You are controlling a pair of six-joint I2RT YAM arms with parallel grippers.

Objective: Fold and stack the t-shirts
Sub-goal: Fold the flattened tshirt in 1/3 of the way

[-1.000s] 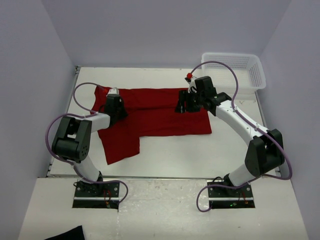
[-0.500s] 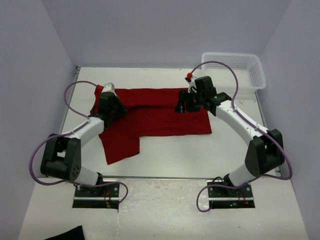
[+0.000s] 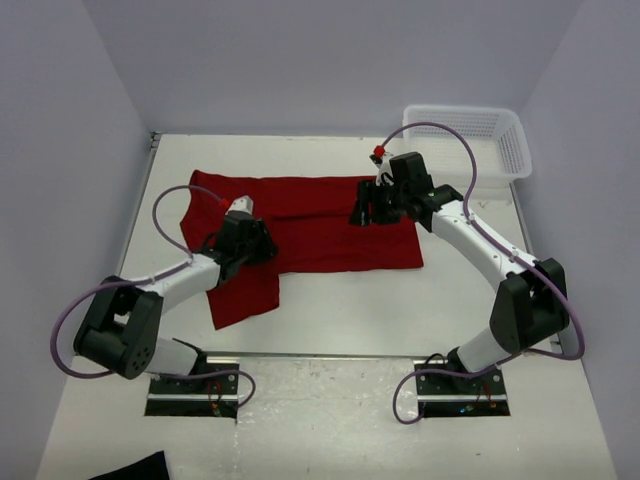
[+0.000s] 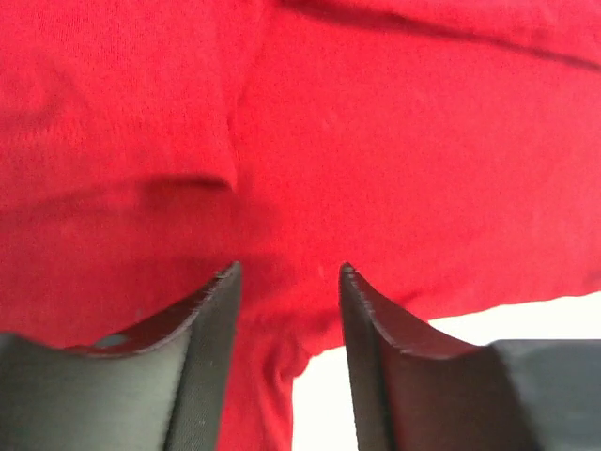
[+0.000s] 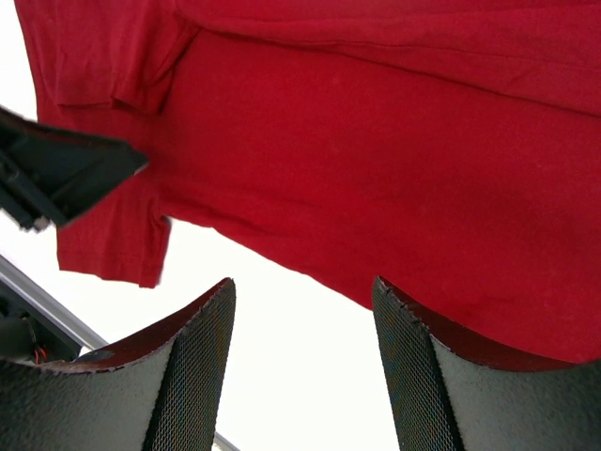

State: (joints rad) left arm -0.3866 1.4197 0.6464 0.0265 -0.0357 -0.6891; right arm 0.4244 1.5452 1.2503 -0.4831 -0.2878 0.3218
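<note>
Two robot arms reach over a white table (image 3: 340,310), seen from above. At the far left, in the near corner in front of the arm bases, lies a black cloth scrap (image 3: 135,468), well apart from everything else.

The left gripper (image 3: 256,241) is low over the left part of a dark red t-shirt (image 3: 320,235). Its wrist camera shows the two dark fingers (image 4: 211,319) apart, with red cloth and a little white table visible in the gap between them. Whether the tips touch the cloth cannot be told.

The t-shirt lies spread flat across the far middle of the table. One flap of it runs toward the near edge on the left, and a long crease runs along its far side.

The right gripper (image 3: 363,212) is over the right-centre of the shirt. In its wrist view the fingers (image 5: 202,357) are wide apart and hold nothing. Red cloth and bare table show between them, and the tip of the other arm shows at the left edge.

A white mesh basket (image 3: 497,160) sits in the far right corner of the table, just beyond the shirt's right end and not touching it.
</note>
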